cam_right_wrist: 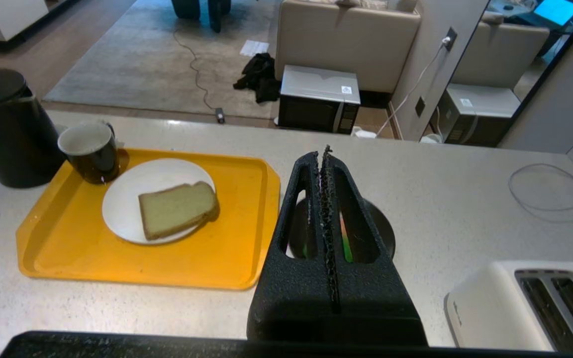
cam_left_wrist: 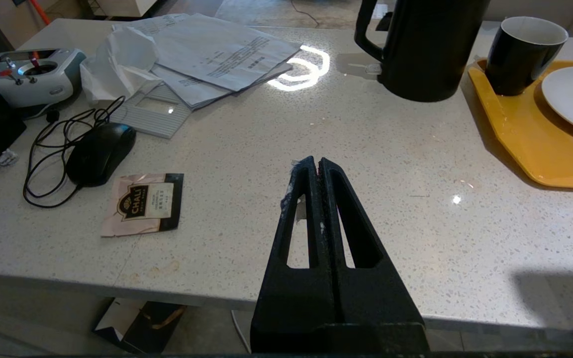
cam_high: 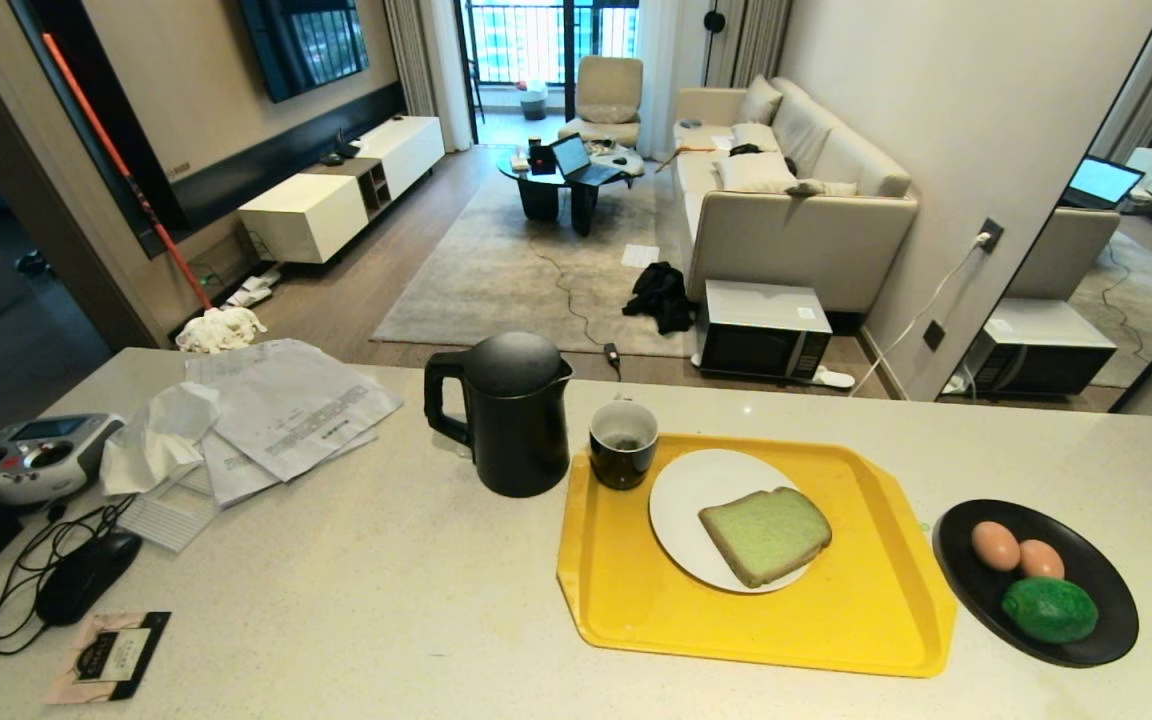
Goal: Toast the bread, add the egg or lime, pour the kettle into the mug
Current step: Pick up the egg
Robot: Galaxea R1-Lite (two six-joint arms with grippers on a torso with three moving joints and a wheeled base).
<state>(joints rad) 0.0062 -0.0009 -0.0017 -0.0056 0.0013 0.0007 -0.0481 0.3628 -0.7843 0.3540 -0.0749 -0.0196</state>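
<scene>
hovering above the black bowl [cam_high: 1086,590] of eggs [cam_high: 996,545] and lime [cam_high: 1049,609], the right gripper [cam_right_wrist: 323,154] was pressed together; left gripper [cam_left_wrist: 315,163] likewise. bread [cam_high: 766,535] lay on the tray's [cam_high: 836,620] plate [cam_high: 681,500].

The right hand [cam_right_wrist: 322,159] hangs over the worktop [cam_right_wrist: 440,199] with its fingers pressed together, hiding most of a black dish [cam_right_wrist: 383,231]. At nine o'clock from it, a yellow tray [cam_right_wrist: 207,261] carries a white plate [cam_right_wrist: 122,209] with the bread [cam_right_wrist: 177,209], and the mug [cam_right_wrist: 89,151]. The kettle [cam_right_wrist: 5,129] stands just beside the tray. A white toaster [cam_right_wrist: 520,303] sits at four o'clock.
</scene>
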